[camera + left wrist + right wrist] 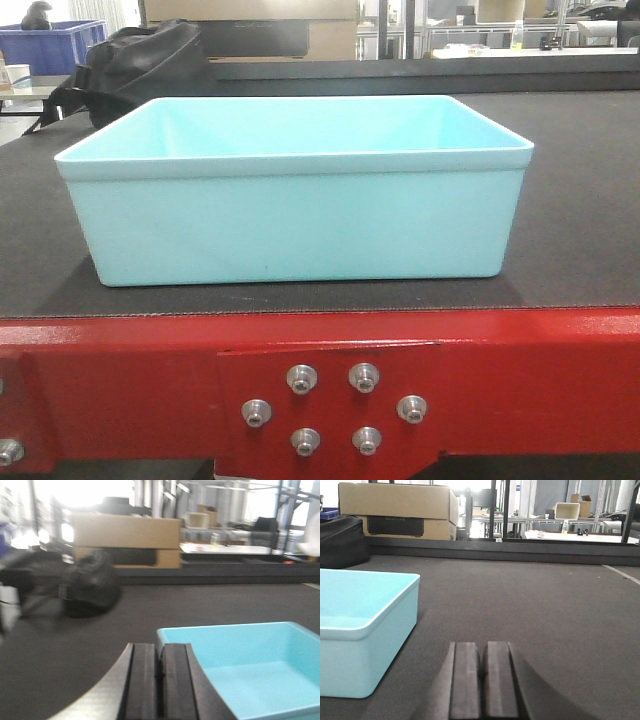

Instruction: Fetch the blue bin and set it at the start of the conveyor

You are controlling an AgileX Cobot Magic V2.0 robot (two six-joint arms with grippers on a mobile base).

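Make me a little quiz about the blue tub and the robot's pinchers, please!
1. True or false: the blue bin sits on the dark belt behind the red frame.
2. How many silver bolts are on the red plate? A) three B) six C) eight
3. Fill in: the left gripper and the right gripper are both ____, holding nothing.

Key: 1 true. 2 B. 3 shut.
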